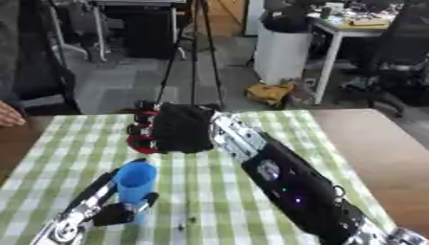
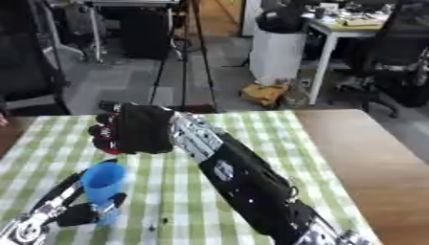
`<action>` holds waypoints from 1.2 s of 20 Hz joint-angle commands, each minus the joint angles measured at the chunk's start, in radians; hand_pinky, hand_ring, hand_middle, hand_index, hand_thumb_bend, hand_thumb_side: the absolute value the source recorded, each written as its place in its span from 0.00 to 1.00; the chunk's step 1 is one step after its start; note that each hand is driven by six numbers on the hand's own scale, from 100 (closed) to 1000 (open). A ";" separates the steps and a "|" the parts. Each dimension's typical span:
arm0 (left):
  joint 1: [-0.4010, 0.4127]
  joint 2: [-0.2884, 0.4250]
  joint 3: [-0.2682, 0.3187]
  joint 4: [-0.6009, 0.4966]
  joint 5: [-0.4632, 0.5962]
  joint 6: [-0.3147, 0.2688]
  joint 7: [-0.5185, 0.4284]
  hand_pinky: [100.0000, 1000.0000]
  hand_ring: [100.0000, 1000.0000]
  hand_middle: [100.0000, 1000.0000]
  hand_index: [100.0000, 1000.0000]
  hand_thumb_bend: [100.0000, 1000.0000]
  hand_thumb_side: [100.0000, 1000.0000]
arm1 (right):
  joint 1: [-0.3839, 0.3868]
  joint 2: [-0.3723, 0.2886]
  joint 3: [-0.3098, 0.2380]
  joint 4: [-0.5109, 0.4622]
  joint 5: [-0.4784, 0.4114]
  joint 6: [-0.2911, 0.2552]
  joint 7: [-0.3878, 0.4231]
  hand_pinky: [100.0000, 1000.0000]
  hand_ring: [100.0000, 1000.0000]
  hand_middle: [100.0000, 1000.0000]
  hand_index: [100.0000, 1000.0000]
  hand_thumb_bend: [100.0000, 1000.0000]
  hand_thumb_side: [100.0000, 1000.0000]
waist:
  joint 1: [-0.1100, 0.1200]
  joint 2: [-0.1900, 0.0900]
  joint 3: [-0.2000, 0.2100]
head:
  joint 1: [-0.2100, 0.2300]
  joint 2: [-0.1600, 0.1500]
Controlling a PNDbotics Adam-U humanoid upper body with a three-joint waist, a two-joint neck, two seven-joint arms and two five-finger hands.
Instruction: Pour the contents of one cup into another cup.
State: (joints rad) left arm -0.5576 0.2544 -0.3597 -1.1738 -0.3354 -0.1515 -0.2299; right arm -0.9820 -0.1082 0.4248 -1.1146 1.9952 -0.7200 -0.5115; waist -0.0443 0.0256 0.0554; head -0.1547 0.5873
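Observation:
A blue cup point(image 1: 136, 182) stands upright over the checked cloth near the front left, open end up. My left hand point(image 1: 107, 212) is curled round its lower part. Farther back, my right hand point(image 1: 181, 128) has its back to the camera and is shut on a red cup point(image 1: 137, 139). Only the red cup's left side shows past the fingers. The red cup sits above and just behind the blue cup's rim, a short gap apart. What either cup holds is hidden.
A green and white checked cloth point(image 1: 251, 124) covers most of the wooden table point(image 1: 377, 143). A person's hand point(image 1: 8, 115) rests at the far left edge. Behind the table stand a tripod point(image 1: 194, 57), a white bin point(image 1: 281, 48) and a desk.

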 commanded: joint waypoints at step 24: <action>-0.004 0.019 0.029 -0.037 0.020 0.012 0.019 0.40 0.48 0.57 0.71 0.12 0.48 | 0.034 -0.016 -0.146 -0.039 -0.267 0.009 0.057 0.71 0.58 0.59 0.74 0.18 0.08 | 0.012 -0.012 -0.019 | 0.006 -0.014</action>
State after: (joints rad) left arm -0.5487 0.2558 -0.3417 -1.1870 -0.3219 -0.1398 -0.2168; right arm -0.9318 -0.1091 0.3037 -1.1288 1.7640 -0.7076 -0.4605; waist -0.0379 0.0256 0.0373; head -0.1503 0.5854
